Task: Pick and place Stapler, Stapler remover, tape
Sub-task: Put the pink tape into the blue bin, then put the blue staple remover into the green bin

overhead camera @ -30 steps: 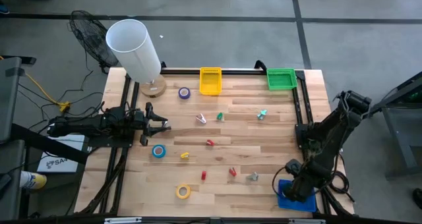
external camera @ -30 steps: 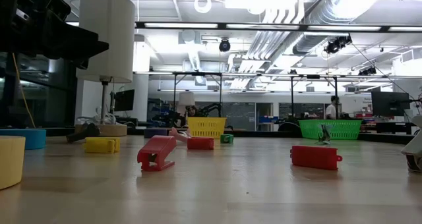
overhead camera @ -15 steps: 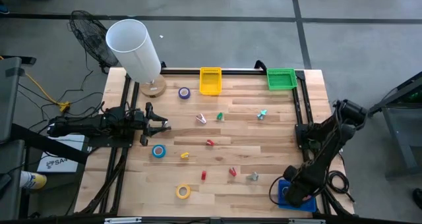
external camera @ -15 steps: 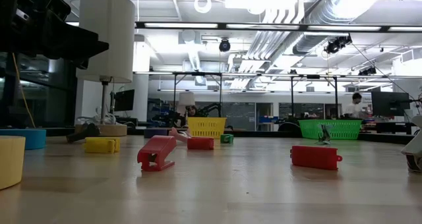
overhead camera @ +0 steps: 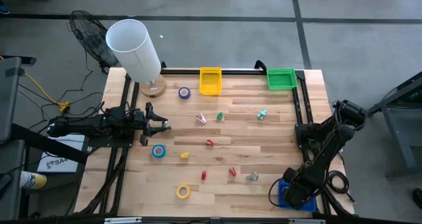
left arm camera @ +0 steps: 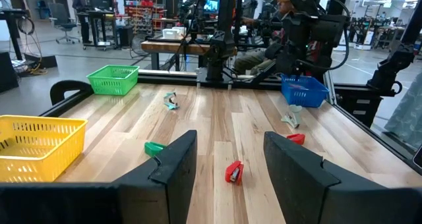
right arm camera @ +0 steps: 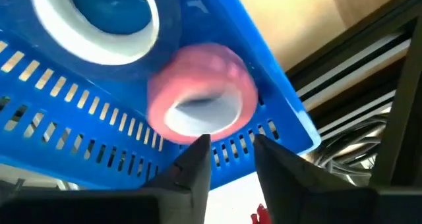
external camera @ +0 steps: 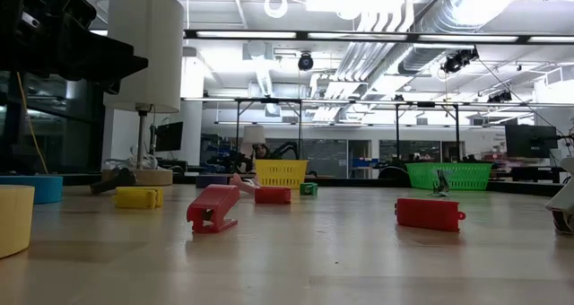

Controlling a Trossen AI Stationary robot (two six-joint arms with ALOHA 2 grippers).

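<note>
My right gripper (right arm camera: 231,145) is open and hangs over the blue basket (overhead camera: 285,199) at the table's near right corner. In the right wrist view a blurred pink tape roll (right arm camera: 201,95) sits just beyond the fingertips, inside the blue basket (right arm camera: 59,125), beside a blue tape roll (right arm camera: 105,20). Purple (overhead camera: 184,92), blue (overhead camera: 158,151) and yellow (overhead camera: 183,192) tape rolls lie flat on the table. Small red (overhead camera: 210,143), yellow (overhead camera: 185,156), green (overhead camera: 219,116) and grey (overhead camera: 252,176) office pieces are scattered mid-table. My left gripper (overhead camera: 160,124) waits open at the left edge.
A yellow basket (overhead camera: 210,80) and a green basket (overhead camera: 281,78) stand at the far edge. A white lamp (overhead camera: 134,49) on a wooden base rises at the far left corner. Black frame rails run along the table's left and right sides.
My right arm has folded down and drawn toward the near edge, bringing its gripper lower over the blue basket. In the last half second it has kept nearly still.
</note>
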